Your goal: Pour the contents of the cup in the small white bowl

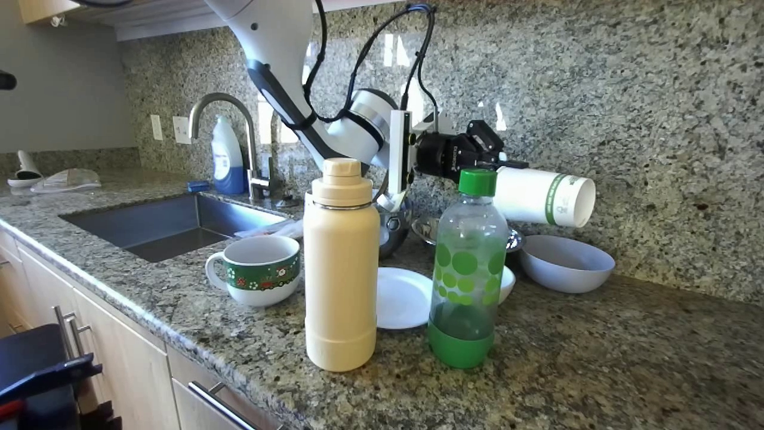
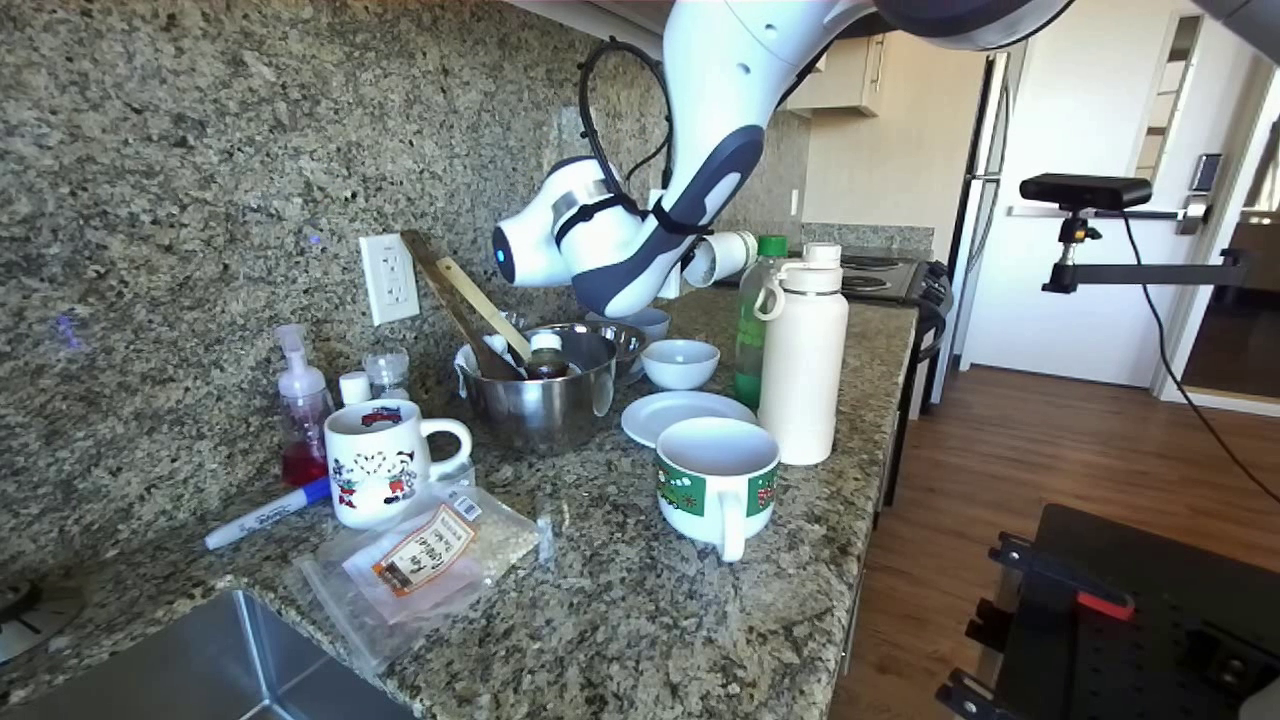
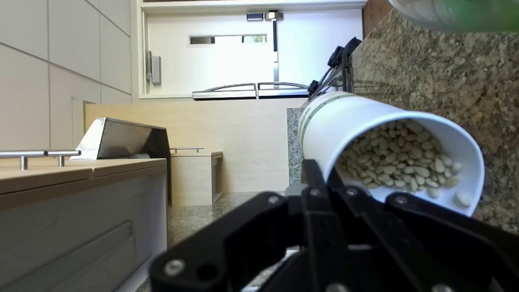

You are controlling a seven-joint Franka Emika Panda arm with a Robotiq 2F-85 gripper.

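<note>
The white cup (image 1: pixel 525 194) with its green band lies tipped on its side in the air, above the counter near the backsplash. My gripper (image 3: pixel 324 176) is shut on the cup's wall at the rim, one finger outside and one inside. Pale beans (image 3: pixel 397 156) rest inside along the lower wall, seen through the mouth in the wrist view. The small white bowl (image 2: pixel 682 374) stands on the counter below the raised cup; in an exterior view only the right edge of this bowl (image 1: pixel 508 282) shows behind the green bottle. The arm hides my gripper in an exterior view.
A larger bluish-white bowl (image 1: pixel 567 278) stands close to the backsplash. The green bottle (image 1: pixel 465 269) and cream flask (image 1: pixel 341 269) stand tall toward the front edge. A flat plate (image 2: pixel 645 420), a patterned mug (image 2: pixel 715 500) and a metal pot (image 2: pixel 545 415) are nearby.
</note>
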